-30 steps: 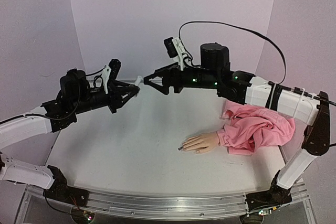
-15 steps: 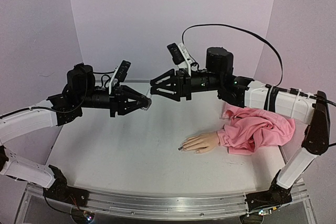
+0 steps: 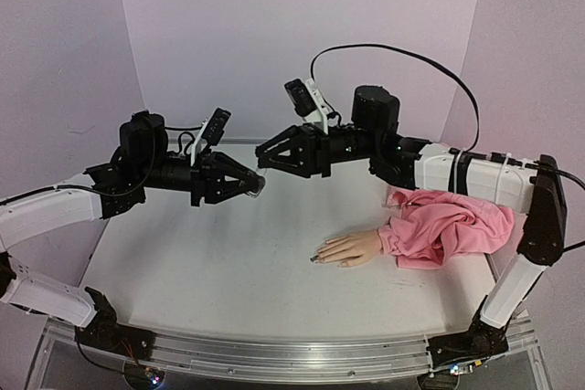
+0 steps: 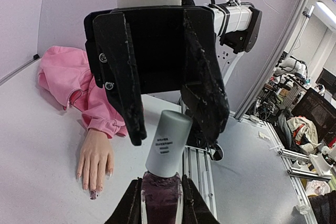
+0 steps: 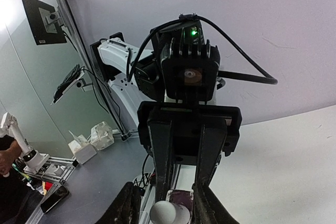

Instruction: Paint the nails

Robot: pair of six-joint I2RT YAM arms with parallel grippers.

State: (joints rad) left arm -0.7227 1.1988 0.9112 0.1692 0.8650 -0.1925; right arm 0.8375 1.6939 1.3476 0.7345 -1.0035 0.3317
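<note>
Two arms are hovering tip to tip above the worktop (image 3: 228,253). The left gripper (image 3: 259,184) is clamping a dark polish bottle (image 4: 160,203), and the right gripper (image 3: 260,154) is straddling its pale cap (image 4: 169,142), jaws narrow with gaps showing. The nails (image 4: 93,194) are lying on the mannequin hand (image 3: 350,248), flat on the worktop.

White surface (image 3: 210,262), near edge on a metal rail (image 3: 274,353). Right of centre we find a mannequin hand (image 3: 352,248) lying palm down, fingers pointing left. Nails (image 4: 93,194): we see one dark and the rest pale. A crumpled pink sleeve (image 3: 452,226) covers the wrist and lies bunched towards the right edge.
</note>
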